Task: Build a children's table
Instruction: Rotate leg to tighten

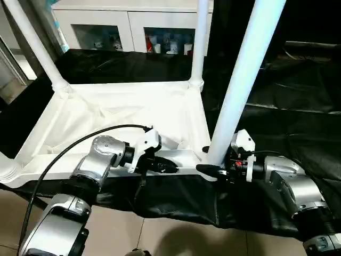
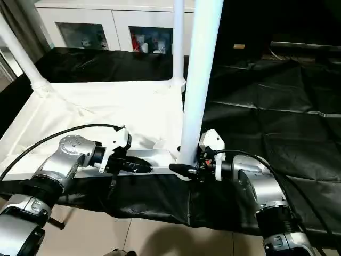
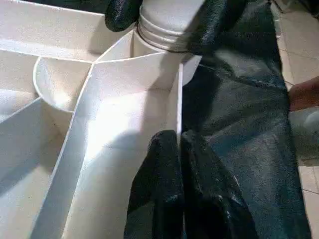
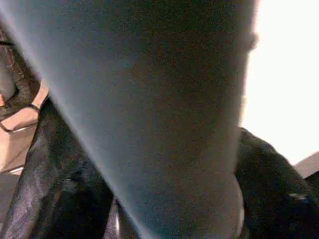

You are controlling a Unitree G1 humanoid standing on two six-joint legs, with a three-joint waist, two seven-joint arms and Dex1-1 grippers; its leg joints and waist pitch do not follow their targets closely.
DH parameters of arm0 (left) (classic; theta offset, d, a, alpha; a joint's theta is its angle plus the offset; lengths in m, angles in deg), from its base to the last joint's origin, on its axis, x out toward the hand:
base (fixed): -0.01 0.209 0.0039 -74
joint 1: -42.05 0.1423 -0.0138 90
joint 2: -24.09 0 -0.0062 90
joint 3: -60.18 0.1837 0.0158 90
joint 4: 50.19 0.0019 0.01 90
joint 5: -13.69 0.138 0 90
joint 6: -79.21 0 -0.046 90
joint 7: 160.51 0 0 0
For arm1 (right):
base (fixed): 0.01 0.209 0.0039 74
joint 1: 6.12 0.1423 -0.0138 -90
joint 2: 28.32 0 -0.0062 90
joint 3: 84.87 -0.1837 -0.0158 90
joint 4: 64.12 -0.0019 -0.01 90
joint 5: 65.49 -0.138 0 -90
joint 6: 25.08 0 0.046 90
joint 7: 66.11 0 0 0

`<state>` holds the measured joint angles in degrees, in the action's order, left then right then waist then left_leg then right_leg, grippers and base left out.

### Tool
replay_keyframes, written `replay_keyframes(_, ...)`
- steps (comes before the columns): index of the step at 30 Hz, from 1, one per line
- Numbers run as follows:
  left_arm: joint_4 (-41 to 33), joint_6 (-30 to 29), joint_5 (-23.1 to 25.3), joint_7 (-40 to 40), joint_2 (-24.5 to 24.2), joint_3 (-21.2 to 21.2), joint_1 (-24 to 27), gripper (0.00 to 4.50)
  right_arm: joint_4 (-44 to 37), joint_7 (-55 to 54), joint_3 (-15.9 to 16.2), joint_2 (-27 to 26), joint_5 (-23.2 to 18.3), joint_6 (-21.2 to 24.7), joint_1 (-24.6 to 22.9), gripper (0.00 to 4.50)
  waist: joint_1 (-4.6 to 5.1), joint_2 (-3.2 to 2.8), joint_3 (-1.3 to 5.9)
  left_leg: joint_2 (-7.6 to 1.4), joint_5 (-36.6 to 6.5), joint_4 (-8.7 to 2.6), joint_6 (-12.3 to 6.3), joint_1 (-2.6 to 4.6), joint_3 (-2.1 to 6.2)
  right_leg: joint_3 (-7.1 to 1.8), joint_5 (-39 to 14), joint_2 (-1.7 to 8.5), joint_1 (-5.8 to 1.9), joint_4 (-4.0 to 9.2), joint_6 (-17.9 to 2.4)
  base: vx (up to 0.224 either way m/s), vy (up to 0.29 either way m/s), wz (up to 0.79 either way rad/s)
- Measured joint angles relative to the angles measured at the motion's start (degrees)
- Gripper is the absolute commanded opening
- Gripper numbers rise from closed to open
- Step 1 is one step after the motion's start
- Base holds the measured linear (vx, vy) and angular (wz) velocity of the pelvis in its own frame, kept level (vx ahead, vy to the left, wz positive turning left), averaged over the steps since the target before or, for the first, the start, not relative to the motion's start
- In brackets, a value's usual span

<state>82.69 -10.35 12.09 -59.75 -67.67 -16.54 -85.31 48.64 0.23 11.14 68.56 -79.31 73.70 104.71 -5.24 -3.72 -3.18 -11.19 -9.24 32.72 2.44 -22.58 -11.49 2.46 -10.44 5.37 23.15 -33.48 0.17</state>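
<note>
Left eye view places the children's table [image 1: 122, 114] upside down across the centre and left of the frame, its ribbed underside facing up, on a black sheet [image 1: 287, 106] that covers the right half and runs along the lower middle. Three legs stand in corner sockets: one [image 1: 34, 45] at upper left, one [image 1: 200, 42] at upper centre, and the near leg [image 1: 242, 80], the thickest in the picture, which slants from the top edge down to the corner right of centre. All three are cut off by the top of the frame. A white glass-door cabinet [image 1: 133, 32] sits along the upper edge behind.

Both silver forearms rise from the bottom corners and bend inward, so the two grippers point toward each other along the table's near edge. The right gripper [image 1: 213, 169] is at the foot of the near leg, fingers either side of it; the left wrist view shows those black fingertips [image 3: 122, 12] pressed against the ribbed leg end just above its socket, so it is clamped on the leg. The right wrist view is mostly the leg's blurred tube, hard to read further.

The left gripper [image 1: 162, 166] lies level against the near rim, left of that corner, and its fingers [image 3: 164, 189] are closed together over the thin edge wall.

A black cable [image 1: 80, 141] loops over the left forearm.
</note>
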Motion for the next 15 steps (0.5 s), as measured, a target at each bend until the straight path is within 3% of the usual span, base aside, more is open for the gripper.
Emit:
replay_keyframes(7,0.07,0.45,-0.20,2.21,1.01,-0.08,0.48,0.00,-1.63,-4.23,-1.59,-2.32,-0.02,0.39,-2.09,2.69,-0.10,0.01,0.02,0.00,0.00,0.10,0.00,0.04,0.00,-0.03,0.01,0.01,-0.02,-0.10,0.00,0.000,0.000,0.00)
replay_keyframes(15,7.19,1.21,3.30,20.75,8.32,-1.25,-3.70,0.00,6.26,-33.47,-7.76,-12.13,3.75,-2.25,2.18,2.67,0.50,0.08,-0.04,0.19,0.05,0.08,0.16,0.59,0.04,-0.23,-0.21,0.12,-0.25,-0.44,0.36,-0.013,-0.001,0.00)
